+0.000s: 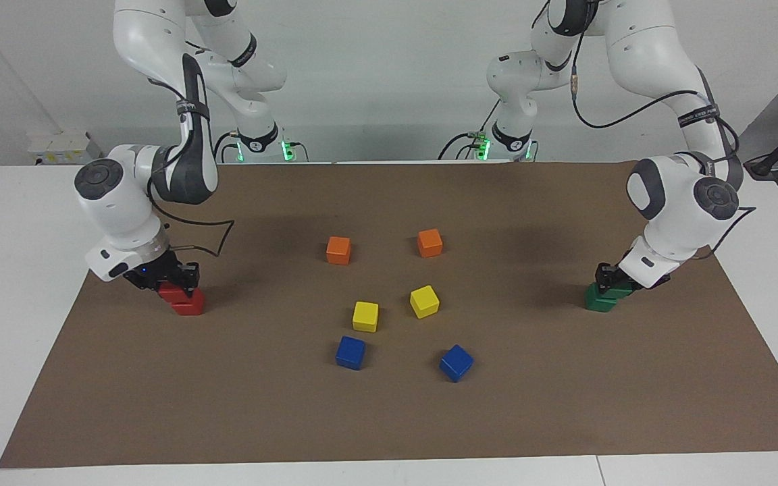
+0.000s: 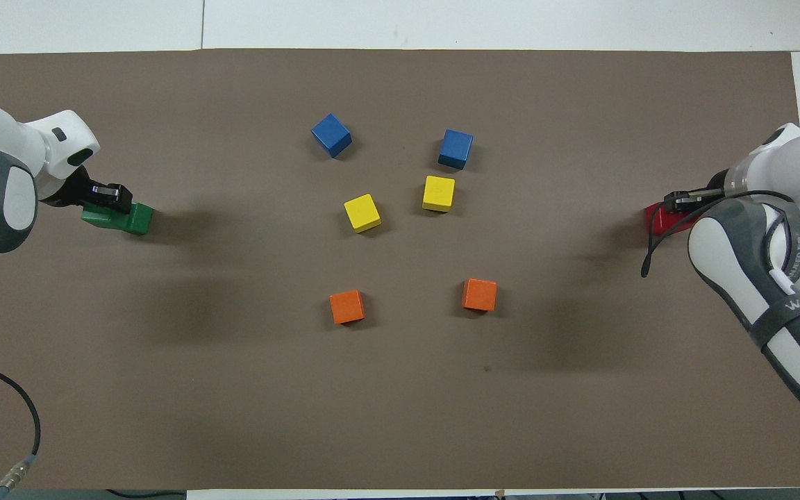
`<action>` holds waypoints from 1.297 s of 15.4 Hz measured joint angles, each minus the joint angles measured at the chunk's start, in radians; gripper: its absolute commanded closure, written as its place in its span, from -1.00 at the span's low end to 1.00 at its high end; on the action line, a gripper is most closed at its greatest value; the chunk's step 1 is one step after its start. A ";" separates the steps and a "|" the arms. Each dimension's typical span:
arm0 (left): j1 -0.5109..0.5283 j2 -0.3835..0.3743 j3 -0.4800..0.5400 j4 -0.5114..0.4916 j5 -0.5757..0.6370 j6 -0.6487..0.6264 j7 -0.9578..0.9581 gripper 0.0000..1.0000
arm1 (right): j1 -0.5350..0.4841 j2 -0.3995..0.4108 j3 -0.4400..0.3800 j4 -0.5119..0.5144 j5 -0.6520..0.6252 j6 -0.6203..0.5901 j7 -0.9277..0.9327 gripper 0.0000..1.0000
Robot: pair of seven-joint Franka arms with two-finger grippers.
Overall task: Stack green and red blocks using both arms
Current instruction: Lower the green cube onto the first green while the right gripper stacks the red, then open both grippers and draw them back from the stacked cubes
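While my right gripper [image 1: 174, 282] sits low at the right arm's end of the brown mat [image 1: 389, 418], its fingers grip one red block [image 1: 170, 291] resting partly on the second red block [image 1: 189, 304]. Mid-mat: orange, yellow and blue cubes. My left gripper [image 1: 609, 278] grips one green block [image 1: 622, 291] on the other green block [image 1: 599, 300].

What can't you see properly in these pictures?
- Upper red block: mostly covered by the right end effector in the facing view.
- Upper green block: partly hidden under the left end effector.
- Arm tops: cut off.
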 measured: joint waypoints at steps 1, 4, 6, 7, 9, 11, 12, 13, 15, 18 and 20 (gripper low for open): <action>0.000 0.000 -0.001 0.000 0.000 0.001 0.000 1.00 | 0.000 -0.001 0.002 -0.001 0.000 0.000 0.000 1.00; 0.000 0.000 -0.001 -0.006 0.000 0.009 0.000 -0.34 | 0.000 -0.002 0.004 -0.008 0.000 0.002 0.000 1.00; 0.000 -0.003 -0.001 -0.013 -0.001 0.024 0.000 -1.00 | 0.000 -0.002 0.005 -0.015 0.000 0.024 0.000 1.00; 0.000 -0.005 -0.001 -0.016 -0.001 0.027 0.000 -1.00 | 0.000 -0.004 0.005 -0.020 0.000 0.034 0.000 1.00; 0.000 -0.006 -0.001 -0.019 -0.001 0.028 -0.001 -1.00 | 0.000 -0.007 0.005 -0.026 0.001 0.038 0.000 1.00; 0.000 -0.011 -0.001 -0.019 -0.002 0.030 -0.007 -1.00 | 0.000 -0.008 0.005 -0.028 0.031 0.038 0.001 0.71; 0.000 -0.019 -0.001 -0.019 -0.002 0.030 -0.014 -1.00 | 0.000 -0.008 0.005 -0.028 0.056 0.038 0.001 -0.28; 0.000 -0.033 -0.001 -0.019 -0.002 0.025 -0.019 -1.00 | 0.000 -0.008 0.005 -0.029 0.073 0.038 0.001 -0.99; 0.002 -0.078 0.002 -0.017 -0.002 -0.010 -0.025 -1.00 | 0.000 -0.008 0.005 -0.029 0.082 0.038 0.001 -1.00; 0.019 -0.185 0.011 -0.006 -0.003 -0.140 -0.027 -1.00 | 0.000 -0.008 0.005 -0.029 0.083 0.038 0.001 -1.00; 0.022 -0.249 0.007 0.022 -0.022 -0.241 -0.058 -1.00 | 0.000 -0.009 0.005 -0.028 0.083 0.038 0.001 -1.00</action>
